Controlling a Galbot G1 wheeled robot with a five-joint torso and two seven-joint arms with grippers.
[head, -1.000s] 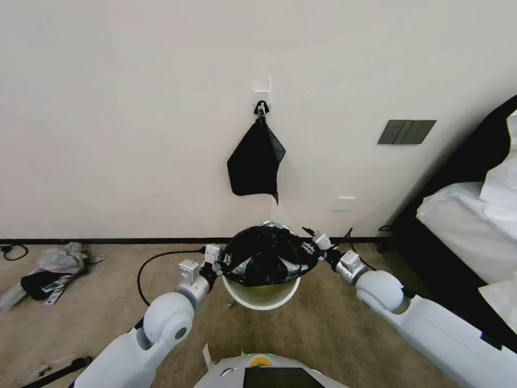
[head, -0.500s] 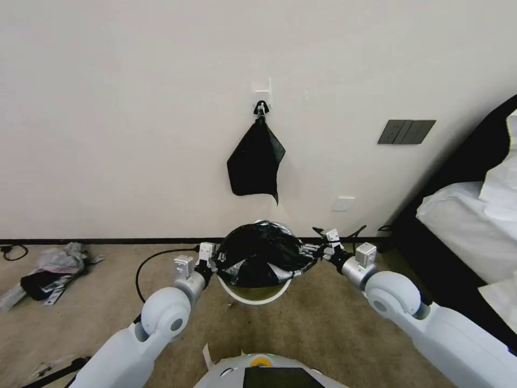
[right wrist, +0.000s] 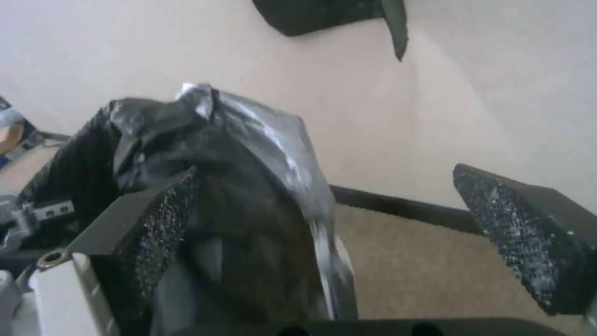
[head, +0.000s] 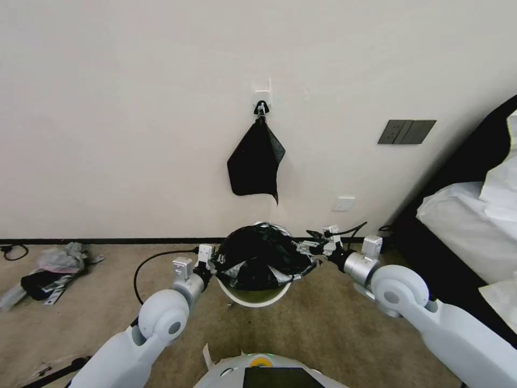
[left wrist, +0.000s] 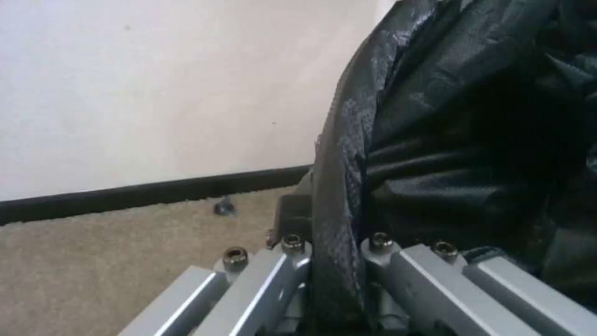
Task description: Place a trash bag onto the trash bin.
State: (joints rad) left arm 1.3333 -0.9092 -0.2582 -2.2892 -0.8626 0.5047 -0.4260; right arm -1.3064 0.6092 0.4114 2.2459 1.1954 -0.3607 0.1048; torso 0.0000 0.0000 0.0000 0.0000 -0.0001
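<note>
Head view first: the trash bag [head: 261,254] sits bunched over the mouth of the trash bin [head: 253,295], which stands on the carpet [head: 323,323] at 12 o'clock from the robot, just short of the wall [head: 134,134]. Only the bin's near rim and a strip of cream wall show below the film.

At the bag's 9 o'clock edge the left gripper [head: 211,260] has its jaws clamped narrow on a fold of the film (the left wrist view shows the black strip pinched between the metal fingers [left wrist: 283,275]). At 3 o'clock the right gripper [head: 312,249] is beside the bag with its jaws spread wide and holding nothing; in the right wrist view one textured pad [right wrist: 162,219] is against the film or just off it, I cannot tell which, while the other is well clear.

So the bag's mouth runs along the 9-to-3 line between the two grippers, anchored on one side only. The right-hand edge of the film lies between the open jaws, and I judge that side to need securing over the rim next.

A matte black bag bundle [head: 254,161] hangs on the wall above, untouched.
</note>
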